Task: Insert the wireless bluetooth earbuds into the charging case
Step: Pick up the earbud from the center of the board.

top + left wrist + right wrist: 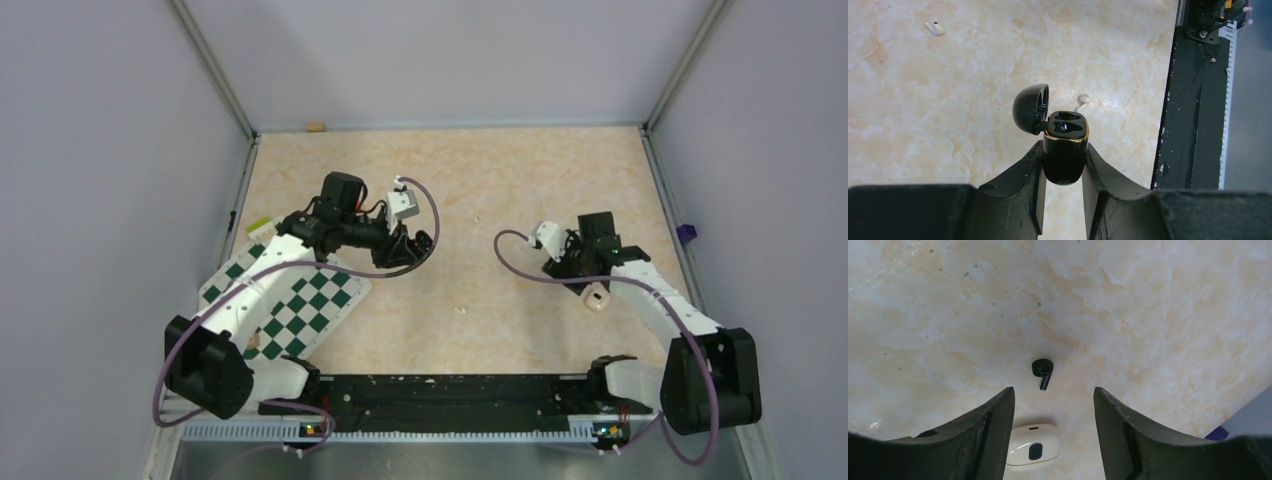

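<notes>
Right wrist: earbud pickup pending

The right fingers (1118, 430) are hanging released above a glossy black stemmed earbud (1042, 371) on the marbled table (1148, 315). The left fingers (1023, 185) are clenching an open glossy black gold-rimmed charging case (1064, 160), sockets empty. Next is calling for a square pinch.

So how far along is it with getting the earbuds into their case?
Done: the left end effector grips the black charging case, lid open, sockets apparently empty. In hand: the open right end effector hovers over one black earbud on the table. Left: picking it up, seating it, then the second, which isn't visible.
</notes>
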You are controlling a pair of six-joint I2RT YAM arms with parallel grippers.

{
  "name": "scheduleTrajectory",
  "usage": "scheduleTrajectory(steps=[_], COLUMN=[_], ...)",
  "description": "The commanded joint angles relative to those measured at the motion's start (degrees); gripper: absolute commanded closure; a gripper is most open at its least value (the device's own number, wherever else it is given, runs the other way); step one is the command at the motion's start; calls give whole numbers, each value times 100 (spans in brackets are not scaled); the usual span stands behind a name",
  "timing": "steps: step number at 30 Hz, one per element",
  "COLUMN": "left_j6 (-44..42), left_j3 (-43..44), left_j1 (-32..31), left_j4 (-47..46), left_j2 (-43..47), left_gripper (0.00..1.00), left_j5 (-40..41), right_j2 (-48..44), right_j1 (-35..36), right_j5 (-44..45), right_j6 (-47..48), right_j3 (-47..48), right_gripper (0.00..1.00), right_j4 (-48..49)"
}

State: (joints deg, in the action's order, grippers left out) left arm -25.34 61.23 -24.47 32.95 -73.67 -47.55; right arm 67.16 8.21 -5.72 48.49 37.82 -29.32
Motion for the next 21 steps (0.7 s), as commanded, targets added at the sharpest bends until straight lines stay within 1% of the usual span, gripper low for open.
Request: scheduleTrajectory(steps=[1, 4, 7, 14, 21], left_j6=[47, 58, 56, 66, 72], left_j3=[-85, -109, -121, -129, -121], left_j1=[82, 116, 148, 186, 207], left_j4=[-302, -324, -323, -328, -325], left_j2=[-20, -23, -19, -32, -65], left_gripper=[100, 100, 100, 100, 100], left_j5=[-237, -262, -288, -313, -368], right_j2=[308, 597, 788, 1029, 1224], right_j1=[260, 270, 271, 279, 387], right_j5=[402, 308, 215, 311, 418], right_j6=[283, 321, 592, 1215, 1794], right_j3=[260, 484, 660, 859, 848], right_gripper=[43, 46, 47, 54, 54], right_j4=[178, -90, -352, -521, -562])
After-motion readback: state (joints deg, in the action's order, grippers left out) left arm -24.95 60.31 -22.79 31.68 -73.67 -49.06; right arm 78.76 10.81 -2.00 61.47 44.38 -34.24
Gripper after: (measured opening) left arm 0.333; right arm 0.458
